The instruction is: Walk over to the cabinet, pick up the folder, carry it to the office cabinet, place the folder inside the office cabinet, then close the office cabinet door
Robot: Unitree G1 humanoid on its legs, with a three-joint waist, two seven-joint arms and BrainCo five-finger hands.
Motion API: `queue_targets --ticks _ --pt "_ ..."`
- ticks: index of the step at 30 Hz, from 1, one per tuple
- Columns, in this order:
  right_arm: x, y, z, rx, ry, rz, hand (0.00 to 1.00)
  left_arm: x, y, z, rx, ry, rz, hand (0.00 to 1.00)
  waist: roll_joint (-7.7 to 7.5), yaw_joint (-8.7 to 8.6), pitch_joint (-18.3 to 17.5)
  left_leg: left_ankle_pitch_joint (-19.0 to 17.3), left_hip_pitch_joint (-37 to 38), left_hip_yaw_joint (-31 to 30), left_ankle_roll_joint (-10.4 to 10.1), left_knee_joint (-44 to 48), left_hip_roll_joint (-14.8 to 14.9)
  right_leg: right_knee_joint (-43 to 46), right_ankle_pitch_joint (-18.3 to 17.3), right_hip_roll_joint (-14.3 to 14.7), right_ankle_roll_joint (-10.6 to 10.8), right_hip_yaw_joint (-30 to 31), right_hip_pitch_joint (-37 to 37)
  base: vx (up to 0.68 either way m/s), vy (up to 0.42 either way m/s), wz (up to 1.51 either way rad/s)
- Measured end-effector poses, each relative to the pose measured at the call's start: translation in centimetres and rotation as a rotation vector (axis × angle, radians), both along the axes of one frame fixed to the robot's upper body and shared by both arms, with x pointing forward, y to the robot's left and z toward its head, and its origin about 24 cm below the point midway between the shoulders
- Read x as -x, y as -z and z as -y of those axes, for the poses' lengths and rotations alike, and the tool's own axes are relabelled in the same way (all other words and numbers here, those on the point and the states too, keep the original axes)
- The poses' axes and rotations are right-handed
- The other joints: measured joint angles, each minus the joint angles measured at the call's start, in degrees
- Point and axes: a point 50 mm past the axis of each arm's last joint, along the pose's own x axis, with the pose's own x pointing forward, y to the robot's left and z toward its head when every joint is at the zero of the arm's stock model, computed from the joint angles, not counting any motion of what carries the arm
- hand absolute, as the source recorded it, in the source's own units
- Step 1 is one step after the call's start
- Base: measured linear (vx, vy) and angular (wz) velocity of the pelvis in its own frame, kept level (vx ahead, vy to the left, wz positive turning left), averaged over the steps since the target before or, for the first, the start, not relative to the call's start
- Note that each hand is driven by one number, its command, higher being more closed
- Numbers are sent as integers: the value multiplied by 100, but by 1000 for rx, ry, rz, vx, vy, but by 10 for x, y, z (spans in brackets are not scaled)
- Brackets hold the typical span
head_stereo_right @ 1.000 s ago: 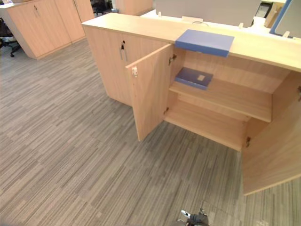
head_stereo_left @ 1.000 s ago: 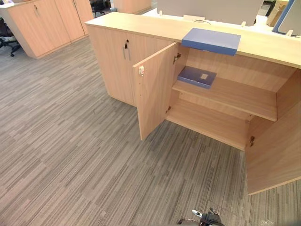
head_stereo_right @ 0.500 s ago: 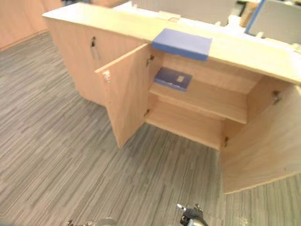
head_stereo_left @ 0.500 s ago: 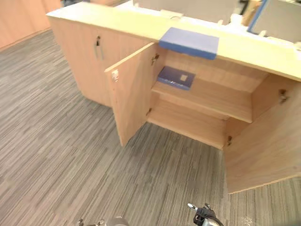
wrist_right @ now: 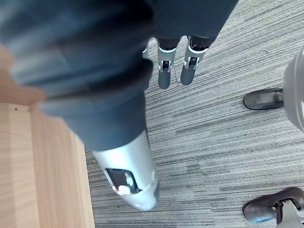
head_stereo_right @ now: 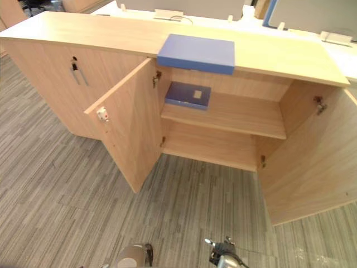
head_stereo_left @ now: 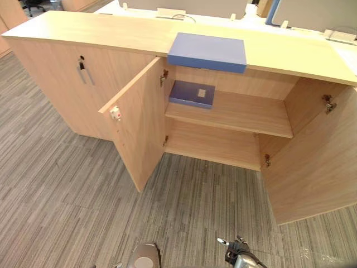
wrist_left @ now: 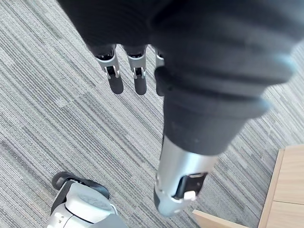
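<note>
The left hand [wrist_left: 138, 72] and the right hand [wrist_right: 164, 72] hang slack over the carpet [head_stereo_left: 56, 195], fingers straight and holding nothing — at 12 o'clock the blue folder [head_stereo_left: 207, 51] lies flat on top of the cabinet [head_stereo_left: 50, 84], and inside, both doors [head_stereo_left: 136, 134] standing open, a second folder [head_stereo_left: 191, 93] rests at the 9 o'clock end of the upper shelf [head_stereo_left: 251, 114].

Folder [head_stereo_left: 207, 51] on cabinet top [head_stereo_left: 100, 30]; second folder [head_stereo_left: 191, 94] on shelf [head_stereo_left: 245, 114]
</note>
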Motion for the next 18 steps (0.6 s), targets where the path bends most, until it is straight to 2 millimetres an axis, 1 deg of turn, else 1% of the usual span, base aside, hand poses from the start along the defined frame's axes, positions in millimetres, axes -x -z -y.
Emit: queue_targets --ticks 1,4,5,6,7,9,10,11,12,13,14,15,16,17,18 --pt "2 0 1 1 2 -4 0 1 0 0 2 -3 -4 0 3 1 -16 -1 14 -20 -1 -42 -2 -27 14 -5 8 45 -16 27 10 -45" --pt "9 2 7 13 8 -29 0 4 2 1 6 4 -21 0 24 -21 -89 63 219 -37 -27 -561 -116 -181 162 -56 32 194 -127 -2 23 -33" --pt "17 4 11 15 30 -50 0 4 2 1 6 13 -25 0 22 -32 -219 163 226 -14 9 -801 -230 -247 236 -139 37 219 -232 -16 47 -12" --pt "18 4 11 15 31 -50 0 4 2 1 6 13 -25 0 21 -32 -221 165 226 -13 10 -804 -234 -249 238 -142 38 220 -233 -12 104 -18" --pt "21 4 15 22 45 -58 0 4 2 1 4 23 -26 0 40 -34 -287 228 266 -16 15 -1044 -368 -320 349 -227 4 244 -314 -2 100 -18" --pt "21 4 15 21 44 -60 0 5 3 3 8 26 -33 0 34 -17 -362 234 374 -44 6 -1339 -511 -359 447 -312 -35 315 -414 -6 121 -47" --pt "18 4 14 18 38 -53 0 8 3 3 10 26 -41 0 36 10 -433 201 450 -138 64 -1530 -635 -337 500 -370 -68 380 -519 9 115 -62" --pt "17 4 14 17 37 -51 0 9 3 3 10 28 -43 0 40 4 -442 200 515 -192 73 -1622 -682 -316 514 -400 -89 380 -546 66 136 -74" --pt "16 3 14 13 30 -46 0 10 4 5 14 40 -49 0 97 5 -490 214 675 -300 161 -1834 -779 28 519 -457 -95 423 -710 77 133 -57" --pt "17 3 15 14 29 -46 0 10 4 7 17 45 -52 0 158 0 -507 224 752 -324 187 -1924 -778 307 518 -457 -95 482 -840 77 135 -61" --pt "17 3 17 20 25 -46 0 10 5 10 25 49 -55 0 277 0 -528 246 890 -374 229 -2033 -764 897 508 -458 -89 556 -1106 64 167 -42" --pt "17 2 23 38 19 -39 0 10 6 13 32 56 -54 0 373 -30 -533 319 1072 -402 305 -2116 -745 2004 471 -553 -93 591 -1564 73 198 -21" --pt "18 1 25 50 9 -40 0 9 5 11 25 67 -55 0 324 -144 -500 317 1243 -445 377 -2116 -870 3122 467 -845 -144 571 -1965 83 184 8" --pt "21 2 25 52 5 -48 0 9 4 8 16 72 -56 0 247 -210 -484 296 1348 -507 424 -2118 -969 3607 514 -1027 -222 544 -2126 99 100 42" --pt "26 3 26 51 17 -53 0 9 4 5 9 69 -54 0 156 -293 -436 280 1565 -566 538 -2134 -1092 4260 588 -1317 -424 478 -2275 124 51 37"
